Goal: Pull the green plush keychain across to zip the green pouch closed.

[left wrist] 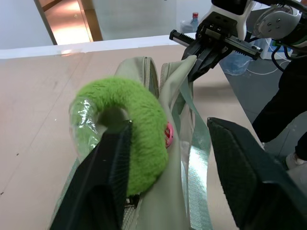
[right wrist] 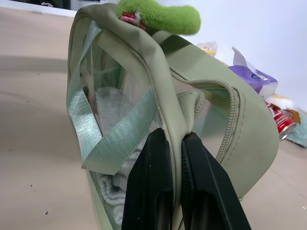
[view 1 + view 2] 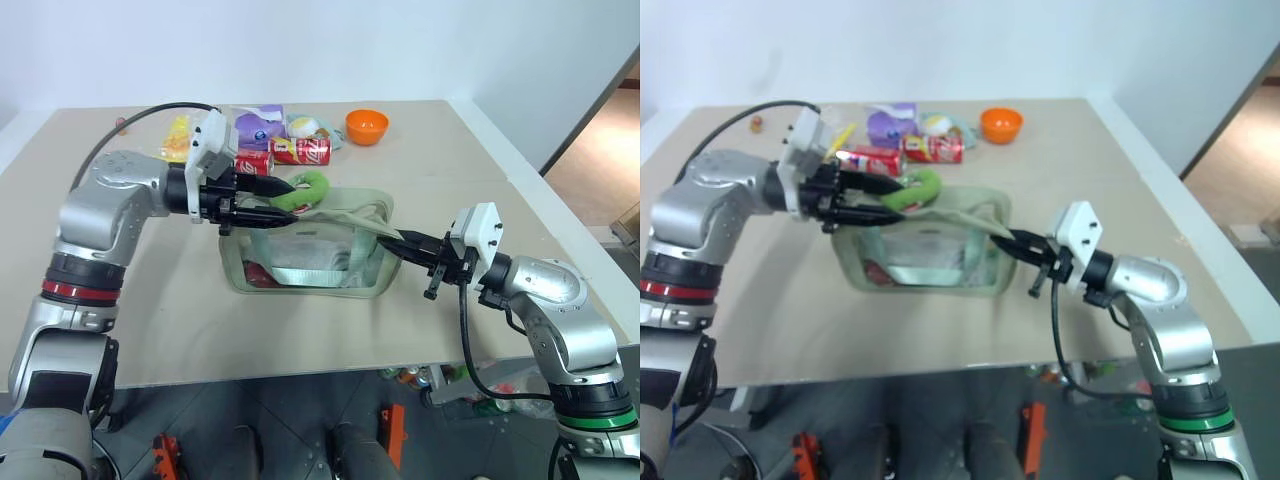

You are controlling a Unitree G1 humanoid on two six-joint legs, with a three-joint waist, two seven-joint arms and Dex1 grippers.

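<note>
The green pouch (image 3: 305, 250) sits mid-frame on the table (image 3: 450, 200). The green plush keychain (image 3: 305, 192) lies on its top at the upper left corner, just right of my left gripper (image 3: 283, 198). My right gripper (image 3: 392, 240) meets the pouch's right end. Behind the pouch, toward the top of the frame, two cans (image 3: 285, 154) lie side by side, with packets (image 3: 258, 124) beyond them and a bowl (image 3: 367, 126) to their right.

No legible text or labels on anything here except the Coca-Cola labels on the cans.
</note>
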